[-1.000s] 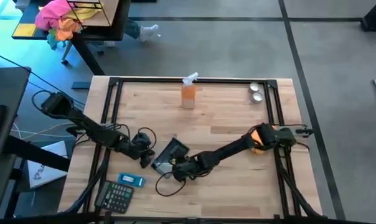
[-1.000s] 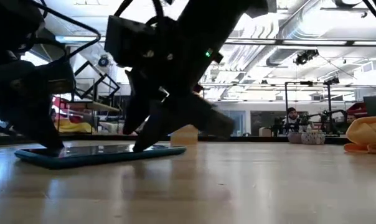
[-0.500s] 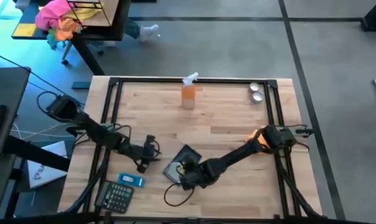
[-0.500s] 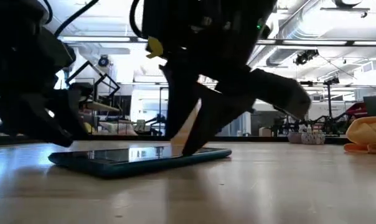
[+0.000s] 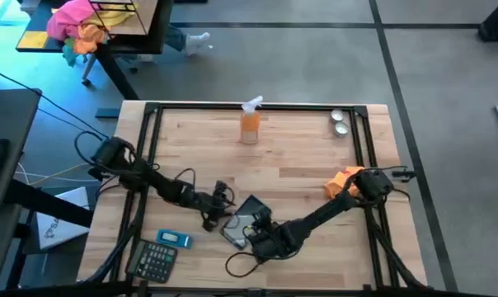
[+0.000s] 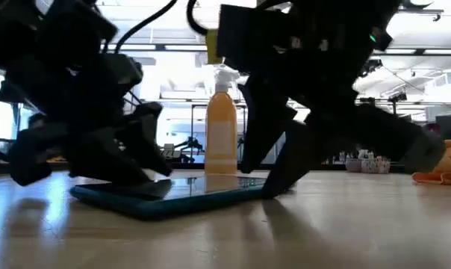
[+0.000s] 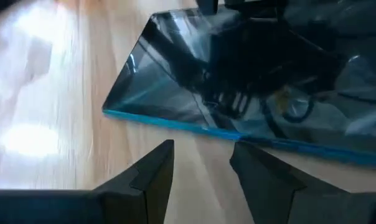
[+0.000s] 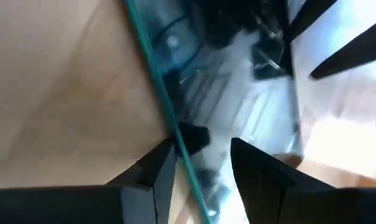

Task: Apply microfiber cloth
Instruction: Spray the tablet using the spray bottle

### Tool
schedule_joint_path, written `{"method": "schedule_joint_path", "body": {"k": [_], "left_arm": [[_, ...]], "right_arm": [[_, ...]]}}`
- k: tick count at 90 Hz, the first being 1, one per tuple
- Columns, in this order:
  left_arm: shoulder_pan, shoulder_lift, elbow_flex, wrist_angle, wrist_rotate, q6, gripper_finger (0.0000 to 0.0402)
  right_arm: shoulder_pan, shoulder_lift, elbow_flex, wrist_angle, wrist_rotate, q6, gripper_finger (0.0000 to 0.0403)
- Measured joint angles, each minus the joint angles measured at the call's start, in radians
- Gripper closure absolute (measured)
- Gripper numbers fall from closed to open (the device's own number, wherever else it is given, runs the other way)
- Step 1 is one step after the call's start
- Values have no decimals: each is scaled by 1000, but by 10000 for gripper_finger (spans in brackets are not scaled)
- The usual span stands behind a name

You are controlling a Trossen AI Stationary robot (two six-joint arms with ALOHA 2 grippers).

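Observation:
The orange microfiber cloth (image 5: 345,180) lies bunched on the table near the right edge, beside my right arm's base; it also shows in the low view (image 6: 443,164). No gripper touches it. A black phone with a teal rim (image 5: 244,218) lies flat near the table's middle front. My left gripper (image 5: 220,206) is open and stands at the phone's left end. My right gripper (image 5: 261,235) is open at the phone's near right end. My left gripper points its fingertips (image 7: 155,169) slanting down at the table just short of the phone's teal edge (image 7: 194,126); I cannot tell whether it touches the phone. My right gripper comes from above and straddles the phone's teal edge (image 8: 175,140). One finger (image 8: 256,168) is over the screen and the other (image 8: 155,169) is over the wood. In the low view its tips meet the phone's right end (image 6: 270,188), which stays on the table.
An orange spray bottle with a white top (image 5: 249,124) stands at the far middle. Two small metal cups (image 5: 340,122) sit at the far right. A calculator (image 5: 150,260) and a small blue device (image 5: 173,238) lie at the near left. A black cable loops (image 5: 245,266) near the front.
Both grippers have gone toward the table's right edge and a little toward its near edge. The phone has slid flat along the table with them. My right arm has lowered away from the orange cloth, which now shows more fully.

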Motion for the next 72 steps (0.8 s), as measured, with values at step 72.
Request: {"method": "schedule_joint_path", "body": {"k": [72], "left_arm": [[71, -355, -4, -372, 376, -469, 245]], "right_arm": [[7, 11, -30, 256, 436, -473, 397]]}}
